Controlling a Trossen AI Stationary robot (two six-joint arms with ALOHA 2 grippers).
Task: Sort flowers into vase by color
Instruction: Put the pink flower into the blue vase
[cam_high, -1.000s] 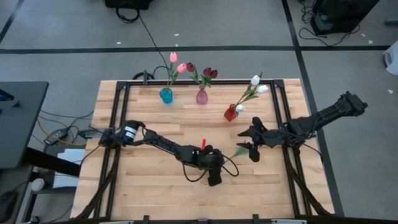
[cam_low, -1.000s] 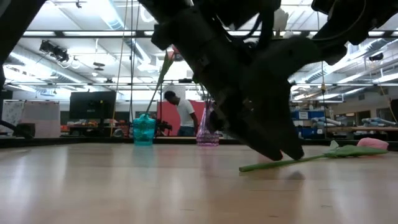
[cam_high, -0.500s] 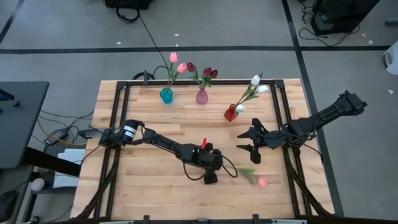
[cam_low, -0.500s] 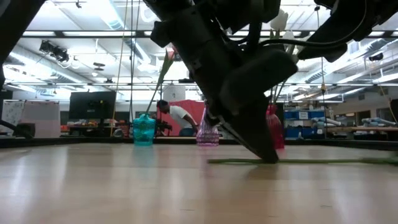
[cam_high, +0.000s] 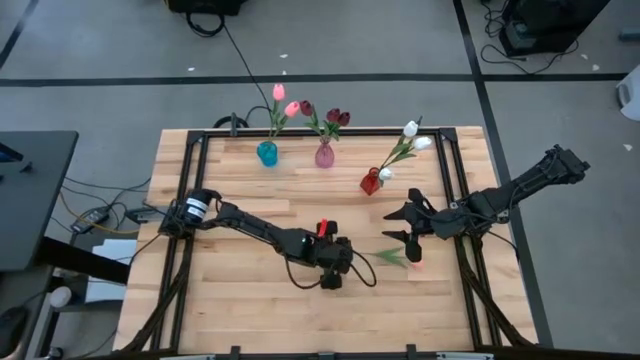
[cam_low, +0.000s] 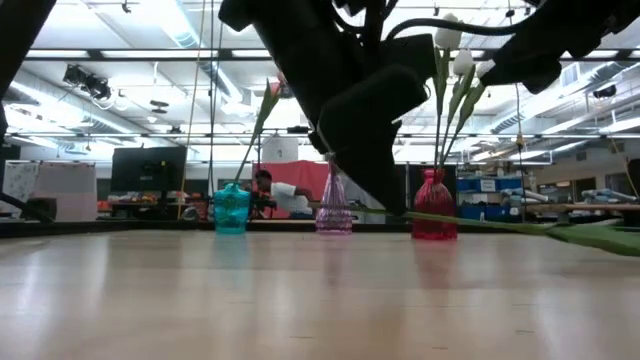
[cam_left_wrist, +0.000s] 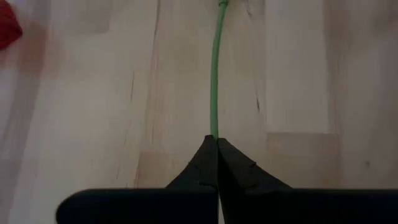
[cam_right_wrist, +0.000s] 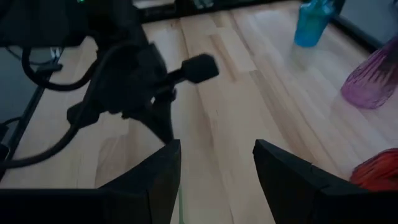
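A pink tulip (cam_high: 392, 258) lies out across the table's middle right, its bud (cam_high: 418, 265) toward the right edge. My left gripper (cam_high: 333, 279) is shut on it. My right gripper (cam_high: 392, 224) hovers open just beyond the leaves, nothing between its fingers (cam_right_wrist: 292, 180). Along the far side stand three vases: a blue vase (cam_high: 267, 153) with pink tulips, a purple vase (cam_high: 325, 155) with maroon ones, and a red vase (cam_high: 371, 181) with white ones. My left gripper pinches the bare end of the tulip's green stem (cam_left_wrist: 214, 132) between its two fingertips. The fingers slant down from the table's left and lie along the stem. The held end is raised off the wood, and the stem (cam_low: 470, 222) slopes down toward the right.
Black frame rails (cam_high: 455, 190) run along the table's sides and far edge. The left arm (cam_right_wrist: 137, 74) stretches across the middle. Bare wood lies near the front edge. A person (cam_low: 275, 190) moves in the room behind.
My left gripper has shut on the stem's end and risen a little, rolling as it went. The tulip, flat on the table before, now has its stem end lifted. Its bud end swung toward the near edge and then back toward the right gripper.
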